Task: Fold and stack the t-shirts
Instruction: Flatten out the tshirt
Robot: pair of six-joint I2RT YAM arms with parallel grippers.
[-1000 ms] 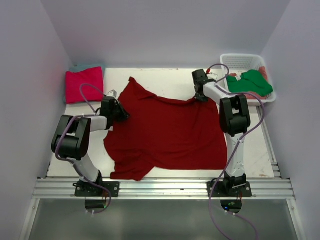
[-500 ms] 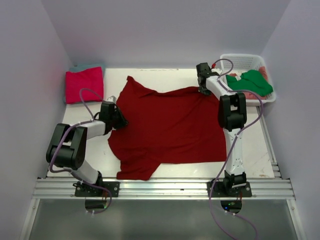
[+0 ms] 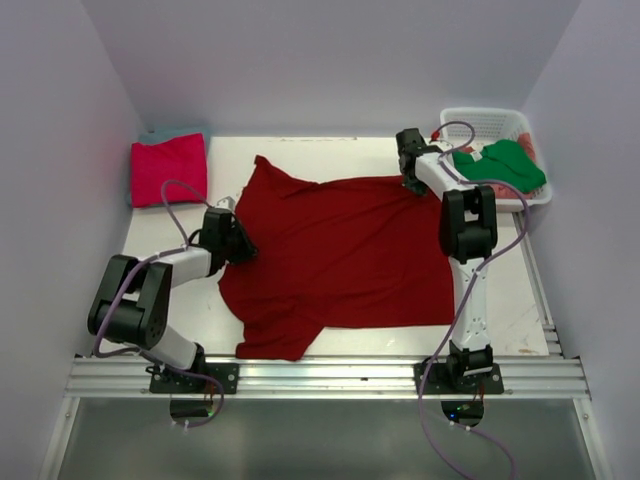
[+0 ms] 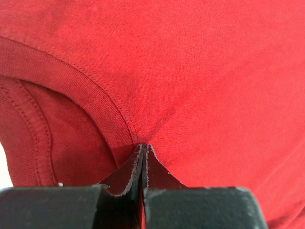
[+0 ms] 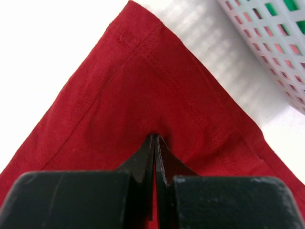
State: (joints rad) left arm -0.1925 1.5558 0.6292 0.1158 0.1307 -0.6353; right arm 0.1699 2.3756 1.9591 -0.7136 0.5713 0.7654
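- Top external view, far left: a folded magenta-pink t-shirt [image 3: 168, 170] lies at the far-left corner of the table [image 3: 330, 150]. It sits on a teal t-shirt [image 3: 178, 131], of which only an edge shows behind it. Both are well apart from either gripper.
- Left gripper [image 3: 244, 245]: it sits low at the left edge of the dark red t-shirt [image 3: 345, 250], jaws pressed together on the cloth. In the left wrist view its fingertips [image 4: 128, 174] meet with red fabric pinched between them, just beside the ribbed neckband curving off to the left.
- Middle: the dark red t-shirt lies spread mostly flat on the table between the two grippers. One sleeve points toward the far left and the other lies at the near-left edge.
- Right gripper [image 3: 410, 183]: it is at the shirt's far-right corner, closed on the cloth. In the right wrist view the fingertips [image 5: 143, 164] pinch the fabric just inside a stitched hem corner, and the cloth puckers up where they meet.
- Far right: a white lattice basket [image 3: 490, 118] stands near the right gripper, not touching it. A green t-shirt [image 3: 500, 165] lies in it, and a bit of salmon-pink t-shirt [image 3: 527, 143] shows inside.
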